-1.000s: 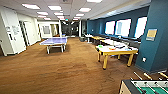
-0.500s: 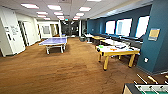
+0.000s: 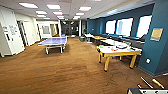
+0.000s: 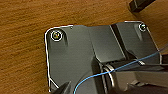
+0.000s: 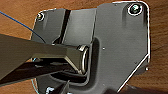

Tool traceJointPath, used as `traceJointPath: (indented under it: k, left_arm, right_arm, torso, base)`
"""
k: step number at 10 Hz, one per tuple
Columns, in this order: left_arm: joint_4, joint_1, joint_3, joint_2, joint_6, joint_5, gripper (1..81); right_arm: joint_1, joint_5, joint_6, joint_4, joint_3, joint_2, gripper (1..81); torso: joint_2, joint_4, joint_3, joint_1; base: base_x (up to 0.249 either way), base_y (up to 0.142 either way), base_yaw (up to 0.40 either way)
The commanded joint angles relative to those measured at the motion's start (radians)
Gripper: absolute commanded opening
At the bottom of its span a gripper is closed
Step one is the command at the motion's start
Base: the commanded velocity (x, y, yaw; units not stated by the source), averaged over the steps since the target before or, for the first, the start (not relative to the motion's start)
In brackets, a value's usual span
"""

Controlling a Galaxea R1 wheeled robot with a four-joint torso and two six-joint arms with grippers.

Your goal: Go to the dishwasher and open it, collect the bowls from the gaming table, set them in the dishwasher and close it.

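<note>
Brown floor (image 3: 62,72) stretched toward the yellow-legged gaming table (image 3: 117,51) on the right. A green bowl (image 3: 101,46) sat on it. Whether either pincer was open, I couldn't tell.

Looked like an office rec room: blue ping-pong table (image 3: 53,41) at 11 o'clock, yellow-legged gaming table (image 3: 117,50) at 2, foosball rods (image 3: 150,83) at 5, brown carpet (image 3: 57,72), ceiling light panels (image 3: 53,6), teal walls (image 3: 160,50).

Blue ping-pong table (image 3: 53,41) mid-room on brown wood-look floor (image 3: 62,72). Behind it, white walls and doorways (image 3: 27,32); beyond, dark glass entrance (image 3: 71,28). Right of it, teal wall (image 3: 157,50) with bright windows (image 3: 124,26), yellowish notice (image 3: 156,34). Overhead, ceiling light panels (image 3: 53,6). Nearest corner: foosball rod handles (image 3: 152,83).
</note>
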Motion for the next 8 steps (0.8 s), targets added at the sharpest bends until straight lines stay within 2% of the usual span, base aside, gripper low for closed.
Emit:
traceJointPath:
  k: [1, 8]
  left_arm:
    - [0.004, -0.055, -0.001, -0.007, 0.008, 0.044, 81.1]
    - [0.002, -0.055, -0.001, -0.010, 0.008, 0.044, 81.1]
  right_arm:
    - [0.049, -0.047, -0.001, -0.006, 0.005, -0.002, 81.1]
    - [0.047, -0.047, -0.001, -0.006, 0.005, 0.001, 81.1]
  torso:
    - [0.000, 0.000, 0.000, 0.001]
    - [0.000, 0.000, 0.000, 0.001]
  base:
    - [0.150, 0.000, 0.000]
    - [0.150, 0.000, 0.000]
